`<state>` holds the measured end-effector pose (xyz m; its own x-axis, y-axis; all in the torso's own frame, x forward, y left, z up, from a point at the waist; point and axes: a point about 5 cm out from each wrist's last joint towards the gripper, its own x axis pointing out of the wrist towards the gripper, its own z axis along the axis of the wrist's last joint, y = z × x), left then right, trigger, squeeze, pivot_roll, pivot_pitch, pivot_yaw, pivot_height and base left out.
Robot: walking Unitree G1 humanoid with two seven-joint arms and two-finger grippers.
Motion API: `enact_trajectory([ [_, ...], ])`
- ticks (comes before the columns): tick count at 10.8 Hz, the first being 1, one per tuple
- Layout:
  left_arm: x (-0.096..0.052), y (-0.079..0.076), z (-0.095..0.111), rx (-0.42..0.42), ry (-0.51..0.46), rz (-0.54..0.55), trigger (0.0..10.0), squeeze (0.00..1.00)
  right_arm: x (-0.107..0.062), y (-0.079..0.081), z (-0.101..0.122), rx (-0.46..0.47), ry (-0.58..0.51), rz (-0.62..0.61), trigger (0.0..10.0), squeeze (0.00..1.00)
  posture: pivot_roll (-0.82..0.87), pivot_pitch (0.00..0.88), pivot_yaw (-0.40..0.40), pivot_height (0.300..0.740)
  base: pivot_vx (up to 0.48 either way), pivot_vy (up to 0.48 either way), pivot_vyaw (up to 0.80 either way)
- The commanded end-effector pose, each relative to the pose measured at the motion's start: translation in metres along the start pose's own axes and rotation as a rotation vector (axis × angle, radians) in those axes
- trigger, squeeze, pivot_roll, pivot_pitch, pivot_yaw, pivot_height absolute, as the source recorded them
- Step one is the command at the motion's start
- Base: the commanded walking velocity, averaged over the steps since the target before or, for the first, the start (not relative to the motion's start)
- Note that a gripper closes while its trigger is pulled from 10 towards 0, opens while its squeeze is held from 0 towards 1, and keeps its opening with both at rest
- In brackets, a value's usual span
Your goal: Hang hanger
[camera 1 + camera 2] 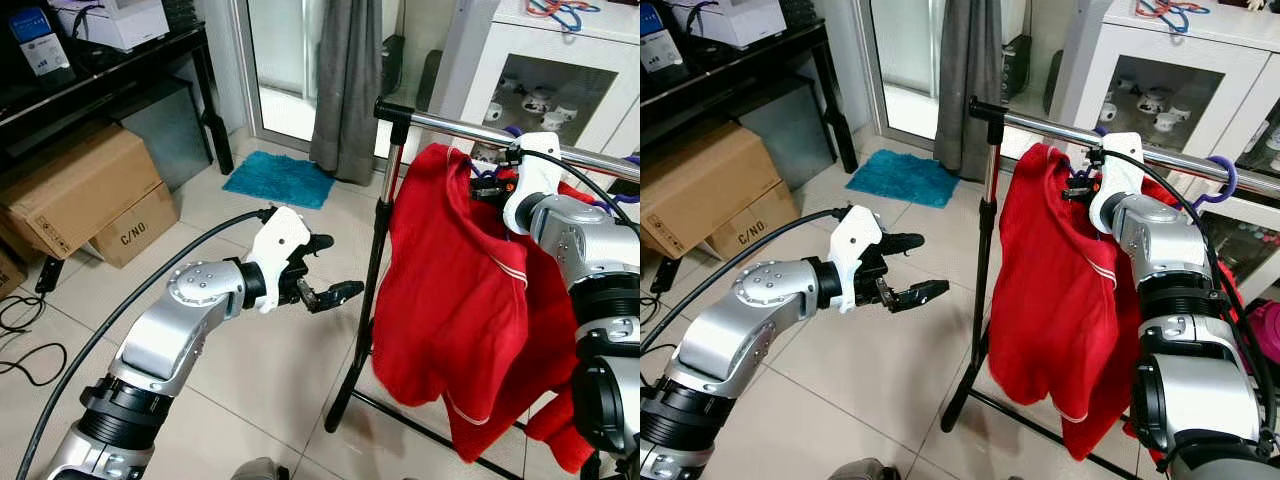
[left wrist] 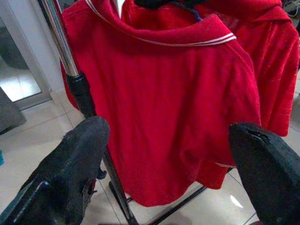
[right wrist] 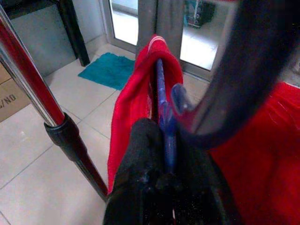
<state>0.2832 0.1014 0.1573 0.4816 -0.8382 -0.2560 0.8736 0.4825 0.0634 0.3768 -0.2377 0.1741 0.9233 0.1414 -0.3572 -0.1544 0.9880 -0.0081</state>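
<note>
right pincer: the right pincer (image 3: 164, 187), in the upper right of the head views, was pressed together on the neck of a blue plastic hanger (image 3: 161, 108), with its wrist just under the rail.
hanger: it carried a red short-sleeved shirt with a thin white stripe (image 1: 450, 300), which draped down the right middle of the frame. in the right eye view a purple hook (image 1: 1223, 180) curled at the rail to the right of the wrist; whether it belonged to this hanger i could not tell.
rail: a shiny chrome bar with a black end cap (image 1: 440, 125) ran across the upper right on a black upright post (image 1: 375, 270).
left pincer: the left pincer (image 1: 325, 270) hovered centre frame, fingers spread and holding nothing, pointing at the shirt and well short of it.
progress: judged late. the garment hung at rail height, but the grip was not let go, and whether the hook sat fully over the bar was not clear. left to do: settle the hook, release, draw back.
surroundings: cardboard boxes (image 1: 85, 195) under a black shelf at upper left, a teal mat (image 1: 280, 178) and a grey curtain (image 1: 350, 80) at top centre, a white glass-fronted cabinet (image 1: 560, 70) behind the rail.
obstacles: more red cloth hung close behind, which could crowd the hook.
</note>
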Motion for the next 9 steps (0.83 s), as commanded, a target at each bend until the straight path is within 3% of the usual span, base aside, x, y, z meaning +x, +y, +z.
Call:
enact_trajectory([
  [1,-0.002,0.0,0.0,0.015,0.009,0.008,10.0,0.0,-0.002,-0.001,0.003,0.028,-0.002,0.012,10.0,1.0,0.06,0.0,0.031,0.74,0.0,0.0,0.0],
  [5,0.001,-0.001,0.005,0.0,-0.012,-0.004,10.0,0.0,-0.014,-0.01,0.005,-0.006,0.04,0.01,10.0,1.0,0.05,0.0,0.034,0.74,0.0,0.0,0.0],
  [7,0.003,-0.003,0.006,-0.002,-0.019,-0.016,10.0,0.0,-0.022,-0.015,0.002,0.001,0.065,0.006,10.0,0.0,0.04,0.0,0.034,0.74,0.0,0.0,0.0],
  [9,0.003,-0.004,0.006,-0.005,-0.02,-0.021,10.0,0.0,-0.024,-0.012,-0.004,0.011,0.087,0.023,10.0,0.0,0.04,0.0,0.033,0.74,0.0,0.0,0.0],
])
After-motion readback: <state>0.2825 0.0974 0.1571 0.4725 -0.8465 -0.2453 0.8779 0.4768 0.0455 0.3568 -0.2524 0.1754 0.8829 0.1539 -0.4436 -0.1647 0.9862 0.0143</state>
